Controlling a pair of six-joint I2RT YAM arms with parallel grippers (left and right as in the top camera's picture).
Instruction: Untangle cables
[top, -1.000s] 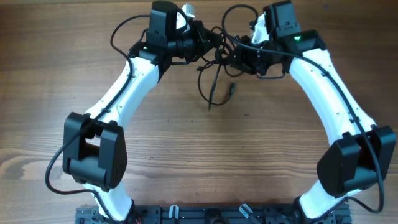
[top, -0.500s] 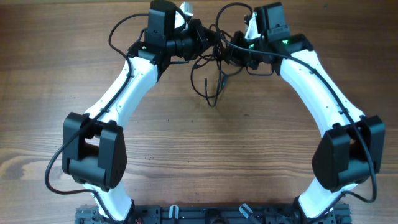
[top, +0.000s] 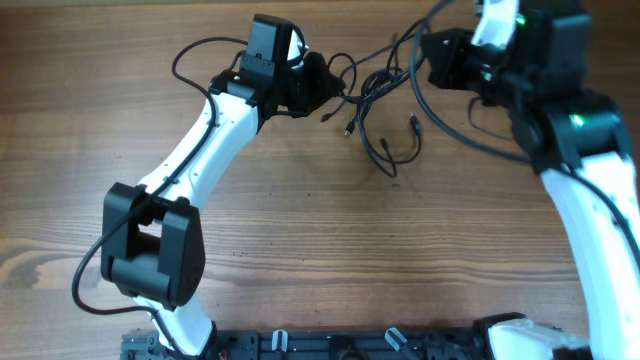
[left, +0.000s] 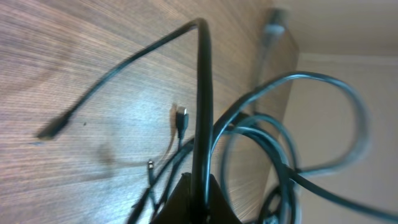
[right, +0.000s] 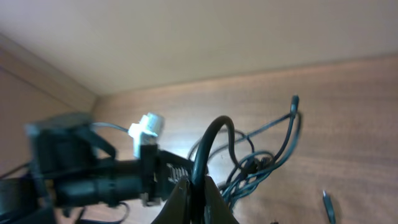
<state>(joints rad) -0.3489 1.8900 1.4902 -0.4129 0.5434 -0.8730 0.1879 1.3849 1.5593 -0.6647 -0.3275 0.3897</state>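
Observation:
The cables (top: 378, 92) are thin black cords tangled at the far middle of the wooden table, with loose loops and plug ends (top: 413, 123) trailing toward me. My left gripper (top: 328, 88) is shut on one cable at the tangle's left side; in the left wrist view the jaws (left: 199, 198) pinch a cord (left: 203, 93) that rises straight ahead. My right gripper (top: 432, 48) is raised at the tangle's right side, and its jaws (right: 198, 191) are shut on another cord (right: 208, 140). The knot (right: 254, 165) hangs between the two grippers.
The wooden table (top: 300, 230) has its far edge just behind the tangle. The left arm (right: 93, 180) shows close by in the right wrist view. A loose plug end (left: 53, 129) hangs in the air at the left. A black rail (top: 330, 345) runs along the near edge.
My right arm has risen and swung to the right with its cord, stretching the tangle. The hanging loops and plug ends have shifted right. My left gripper has stayed almost still.

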